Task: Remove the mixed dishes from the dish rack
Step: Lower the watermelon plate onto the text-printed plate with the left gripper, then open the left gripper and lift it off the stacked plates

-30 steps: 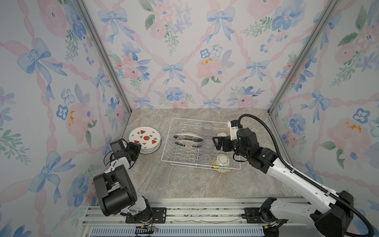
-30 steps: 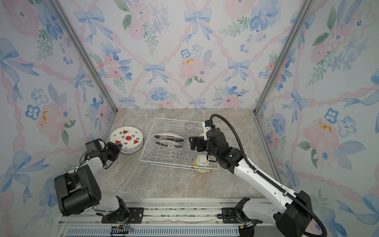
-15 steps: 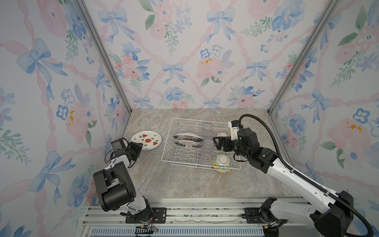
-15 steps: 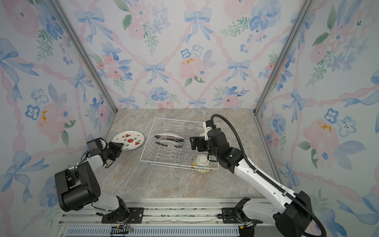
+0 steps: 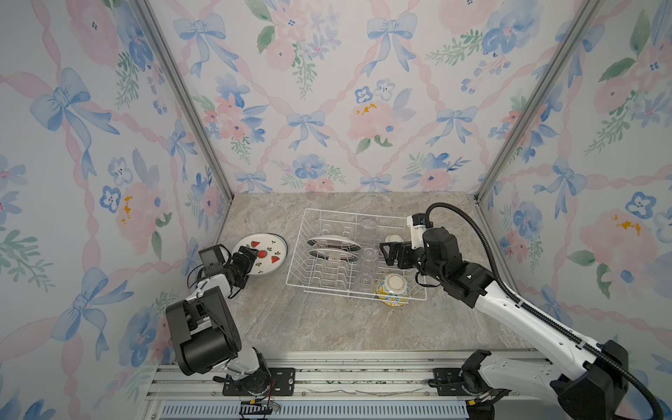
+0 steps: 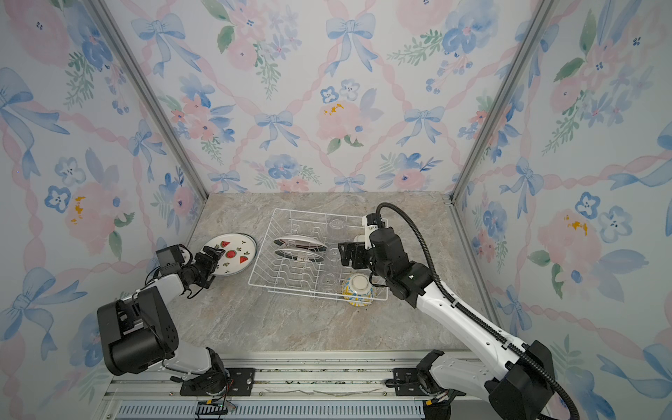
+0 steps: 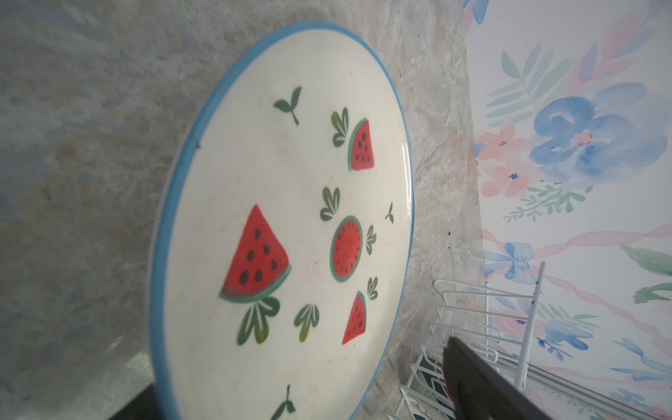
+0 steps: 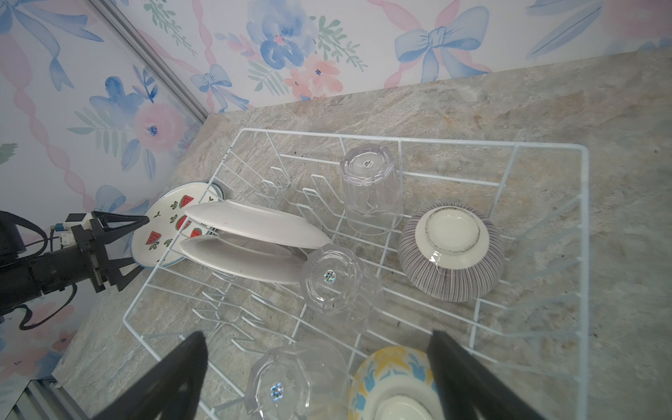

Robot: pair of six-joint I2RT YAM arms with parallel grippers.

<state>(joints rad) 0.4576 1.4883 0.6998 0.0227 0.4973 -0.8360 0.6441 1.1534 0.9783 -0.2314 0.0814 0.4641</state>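
We find the watermelon plate (image 5: 264,251) lying on top of another plate, just left of the dish rack (image 5: 295,251), so we judge it unloaded. The left end effector (image 5: 249,259) sits at its near-left edge. Two plates (image 5: 332,248) stand on edge between the dividers, and three glass cups (image 5: 368,252) and the yellow-blue bowl (image 5: 392,289) rest mouth down, as draining dishes would. The right end effector (image 5: 386,252) hangs spread above the rack's right half, which suggests a cup or bowl is next.

The right wrist view shows the left end effector's fingers (image 8: 140,219) spread either side of the plate's rim. It also shows the upturned purple-striped bowl (image 8: 451,251), which the arm mostly hides in both top views. The left wrist view gives only the plate's face and the rack's corner.
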